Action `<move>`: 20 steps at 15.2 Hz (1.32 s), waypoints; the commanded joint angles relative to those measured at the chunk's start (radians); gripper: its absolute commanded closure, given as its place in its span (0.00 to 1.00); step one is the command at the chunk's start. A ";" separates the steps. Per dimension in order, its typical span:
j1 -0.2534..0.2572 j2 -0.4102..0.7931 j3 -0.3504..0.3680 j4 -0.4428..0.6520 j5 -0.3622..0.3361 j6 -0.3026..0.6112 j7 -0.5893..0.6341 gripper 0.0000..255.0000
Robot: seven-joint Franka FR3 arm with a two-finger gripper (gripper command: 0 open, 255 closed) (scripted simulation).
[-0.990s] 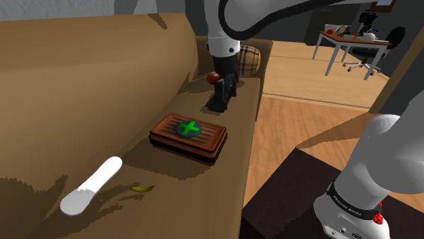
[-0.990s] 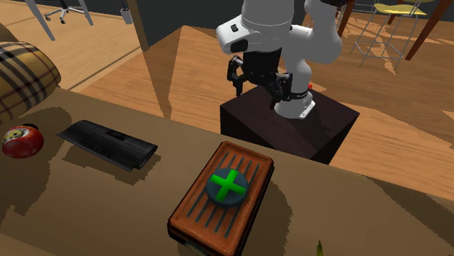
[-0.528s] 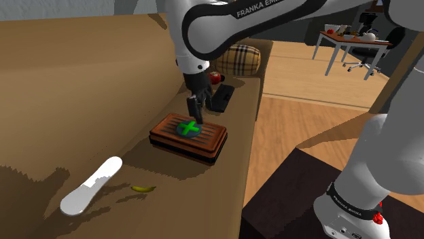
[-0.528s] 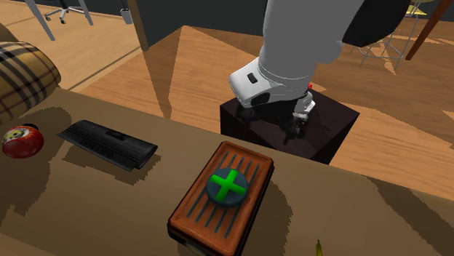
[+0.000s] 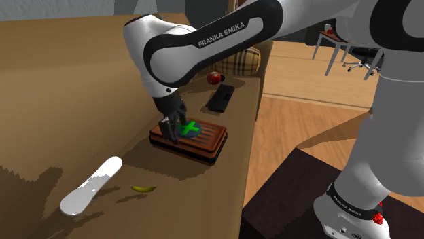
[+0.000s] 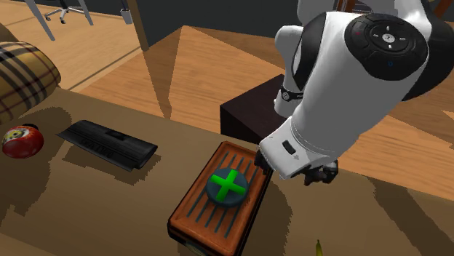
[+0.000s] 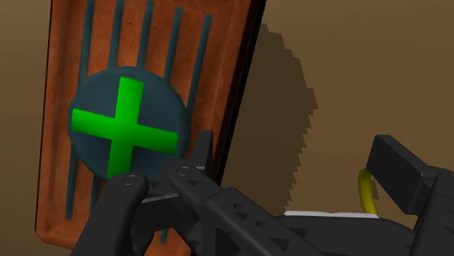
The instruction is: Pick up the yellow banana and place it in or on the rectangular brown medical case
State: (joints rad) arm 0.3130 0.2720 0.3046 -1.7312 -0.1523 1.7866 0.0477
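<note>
The gripper (image 5: 170, 134) hangs over the brown case (image 5: 209, 141), at 9 o'clock from its green cross (image 5: 189, 127). Its fingers (image 7: 198, 154) stand wide apart and hold nothing. The banana (image 5: 142, 188) lies on the tan surface (image 5: 197, 180), at 7 o'clock from the case and well apart from it.

One yellow banana (image 5: 142, 188) out there, just the one. One brown case (image 5: 207, 137), with a single green cross (image 6: 228, 185) on its lid. Then one flat black slab (image 5: 221, 98), one red ball (image 5: 215, 77), one plaid cushion (image 6: 22, 65) and one long white object (image 5: 92, 185).
</note>
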 commanded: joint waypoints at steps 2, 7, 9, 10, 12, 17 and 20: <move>0.043 0.111 0.015 0.110 -0.037 -0.019 0.008 0.00; 0.129 0.294 0.029 0.306 -0.096 -0.063 0.008 0.00; 0.167 0.370 0.031 0.396 -0.117 -0.087 0.003 0.00; 0.188 0.410 0.031 0.445 -0.128 -0.102 -0.001 0.00; 0.231 0.493 0.031 0.552 -0.148 -0.134 -0.012 0.00; 0.258 0.554 0.028 0.592 -0.164 -0.120 -0.019 0.00; 0.249 0.550 0.028 0.544 -0.166 -0.078 -0.014 0.00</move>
State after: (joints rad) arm 0.5641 0.8259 0.3315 -1.1656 -0.3178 1.6918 0.0300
